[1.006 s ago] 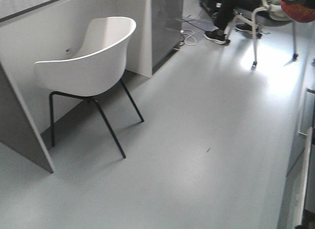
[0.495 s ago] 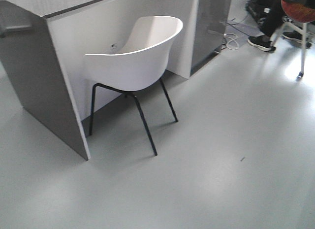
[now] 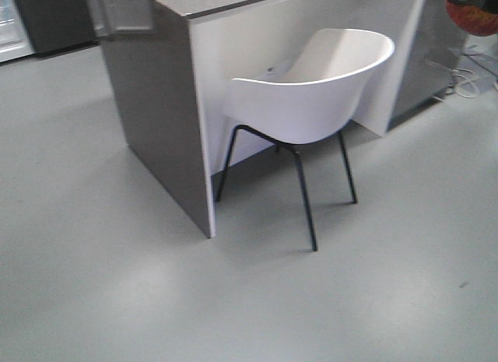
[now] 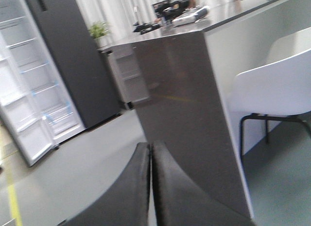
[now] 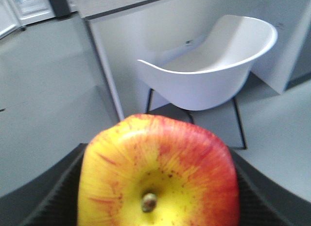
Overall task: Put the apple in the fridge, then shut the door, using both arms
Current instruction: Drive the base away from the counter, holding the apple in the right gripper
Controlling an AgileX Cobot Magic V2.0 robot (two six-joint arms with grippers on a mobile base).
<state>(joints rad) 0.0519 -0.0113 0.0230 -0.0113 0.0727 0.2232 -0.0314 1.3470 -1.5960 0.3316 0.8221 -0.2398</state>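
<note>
Clamps the apple (image 5: pixel 158 172) between the right fingers (image 5: pixel 53 197), with a dark ribbed pad against each flank and the stem dimple turned toward the wrist camera. Fills the lower half of that view with red-streaked yellow skin. Carries the fruit above the grey floor (image 3: pixel 117 284), well apart from the fridge (image 4: pixel 39 90). Points the right wrist down and forward at the white chair (image 5: pixel 209 75), tucked against the open side of the desk (image 3: pixel 156 105).

Holds the left fingers (image 4: pixel 121 197) pressed flat together along one thin seam, with nothing between. Tilts the left wrist, to judge by the slanted scene, and aims it past the dark grey end panel of the desk. Looks from there toward the fridge at the far left: open, white inside, with plain pale shelves, right beside a tall dark grey unit (image 4: pixel 73 56). Cannot tell the door from the cabinet in that blur. Takes in a potted plant (image 4: pixel 99 29) farther back and some dark gear (image 4: pixel 170 7) on the desk top.

Cannot tell the bend of either arm, with only the fingers in view.
</note>
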